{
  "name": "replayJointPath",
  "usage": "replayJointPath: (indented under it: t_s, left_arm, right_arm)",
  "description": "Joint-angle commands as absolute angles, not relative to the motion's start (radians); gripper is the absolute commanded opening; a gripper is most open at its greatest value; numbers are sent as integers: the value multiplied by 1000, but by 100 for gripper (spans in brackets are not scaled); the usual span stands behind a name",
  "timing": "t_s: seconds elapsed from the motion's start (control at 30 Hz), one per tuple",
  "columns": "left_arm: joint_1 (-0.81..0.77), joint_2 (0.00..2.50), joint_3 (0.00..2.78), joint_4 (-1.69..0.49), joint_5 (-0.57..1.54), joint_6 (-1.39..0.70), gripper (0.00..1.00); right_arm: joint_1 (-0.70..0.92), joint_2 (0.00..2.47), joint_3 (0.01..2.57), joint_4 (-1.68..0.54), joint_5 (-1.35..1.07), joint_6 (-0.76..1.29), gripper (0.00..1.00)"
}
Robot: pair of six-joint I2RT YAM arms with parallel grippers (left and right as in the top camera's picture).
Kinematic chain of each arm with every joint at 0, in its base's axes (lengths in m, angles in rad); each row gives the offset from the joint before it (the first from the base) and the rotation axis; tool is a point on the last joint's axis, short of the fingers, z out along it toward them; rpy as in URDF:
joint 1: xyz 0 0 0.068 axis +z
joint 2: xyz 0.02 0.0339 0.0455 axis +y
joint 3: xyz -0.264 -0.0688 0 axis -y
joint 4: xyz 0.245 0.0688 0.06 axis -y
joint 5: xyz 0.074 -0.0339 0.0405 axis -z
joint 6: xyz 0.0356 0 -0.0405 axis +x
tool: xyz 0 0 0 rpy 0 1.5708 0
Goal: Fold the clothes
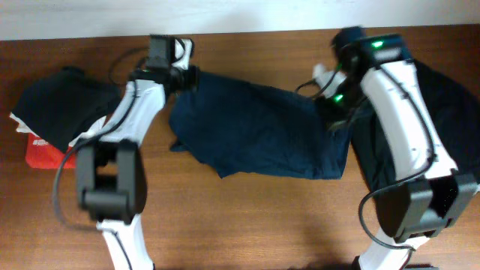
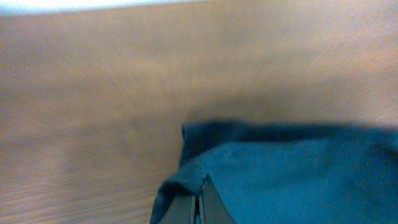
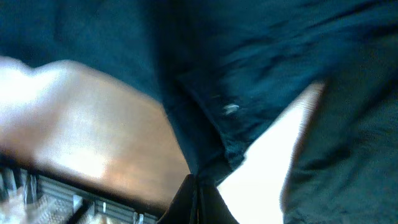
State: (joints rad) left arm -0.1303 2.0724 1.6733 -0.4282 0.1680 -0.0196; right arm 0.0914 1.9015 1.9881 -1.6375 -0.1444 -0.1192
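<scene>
A navy blue garment (image 1: 259, 131) lies stretched across the middle of the brown table. My left gripper (image 1: 187, 77) is shut on its far left corner; in the left wrist view the closed jaws (image 2: 200, 199) pinch the blue cloth (image 2: 292, 174). My right gripper (image 1: 339, 105) is shut on the garment's right end; in the right wrist view the closed jaws (image 3: 198, 193) hold a fold of the dark cloth (image 3: 205, 81). A larger black garment (image 1: 450, 112) lies bunched at the right, partly under my right arm.
A black cloth pile (image 1: 60, 101) sits at the far left on a red object (image 1: 45, 154) with a white edge. Both arm bases stand at the table's near edge. A pale wall runs along the table's far edge (image 1: 247, 30).
</scene>
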Motion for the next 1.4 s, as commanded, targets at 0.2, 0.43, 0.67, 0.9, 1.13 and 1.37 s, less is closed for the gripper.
replayJointPath:
  t_s: [0.2, 0.43, 0.67, 0.9, 1.13, 1.37]
  left_arm:
    - [56, 1565, 1692, -494, 225, -75, 0]
    - [83, 1360, 1692, -504, 221, -75, 0]
    - [81, 1333, 1691, -554, 226, -76, 0]
    - [36, 1504, 1691, -493, 234, -75, 0]
    - [13, 1777, 1691, -133, 231, -75, 0]
    - [63, 1826, 1826, 225, 214, -233, 0]
  right_arm:
    - [-20, 1875, 2480, -1699, -100, -43, 4]
    - [-20, 1782, 2643, -1699, -101, -43, 4]
    - [-20, 1762, 2641, -1691, -150, -55, 4]
    - [12, 1916, 2641, -1510, -176, -73, 4]
    - [27, 2106, 2641, -1068, -176, 4, 4]
    - [27, 2074, 2644, -678, -174, 117, 4]
